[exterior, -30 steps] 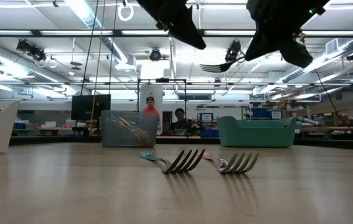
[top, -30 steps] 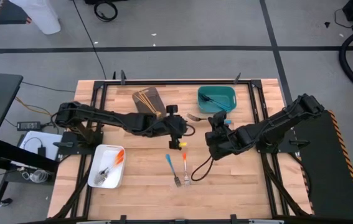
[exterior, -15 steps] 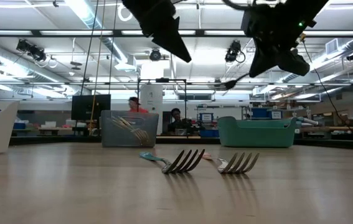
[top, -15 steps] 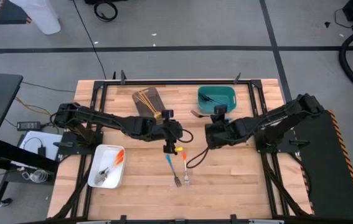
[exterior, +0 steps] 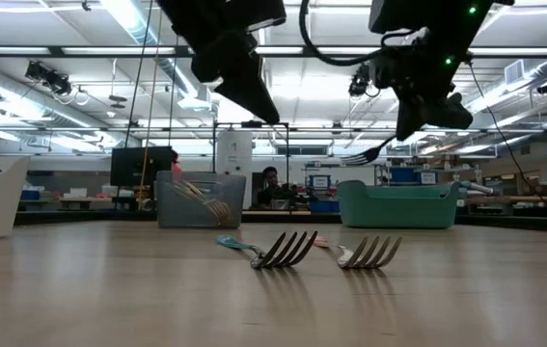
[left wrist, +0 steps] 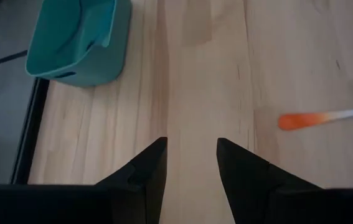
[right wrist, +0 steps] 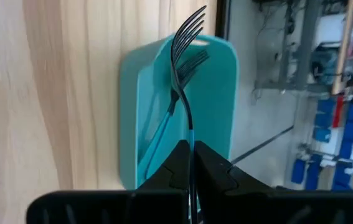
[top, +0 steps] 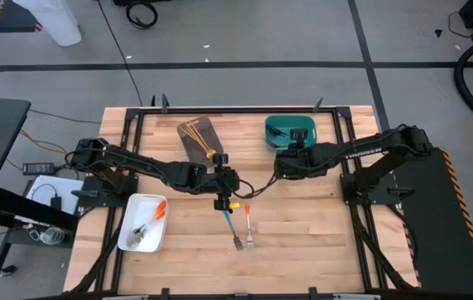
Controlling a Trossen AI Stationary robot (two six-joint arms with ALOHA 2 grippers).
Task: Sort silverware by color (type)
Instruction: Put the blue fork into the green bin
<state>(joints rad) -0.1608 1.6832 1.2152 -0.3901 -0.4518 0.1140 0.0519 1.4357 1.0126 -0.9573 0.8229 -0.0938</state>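
- Dark-tined slim fork with a blue handle [right wrist: 187,93] is clamped in the right pincer [right wrist: 190,155], fingers tight together on its handle, tines pointing out toward the teal plastic tray [right wrist: 223,112].
- In the high view the right pincer [top: 284,162] sits just beside the teal tray's near edge, fork raised off the wooden surface [top: 303,233].
- Teal tray already holds another blue-handled fork [right wrist: 160,134]; so that looks like the right bin for this one.
- To do it well: carry the fork fully over the tray wall, lower it, line it up with the tray's long side, and only then part the fingers, so it doesn't bounce out or hang on the rim.
- Left pincer [left wrist: 192,162] has fingers apart, holding nothing, hovering above the surface near the orange-handled fork [left wrist: 325,117].
- Still loose mid-surface: a blue-handled fork [top: 231,225] and the orange one, lying side by side.
- Gold forks lie in the grey tray [top: 204,127]; the white tray [top: 134,208] holds orange-handled pieces.
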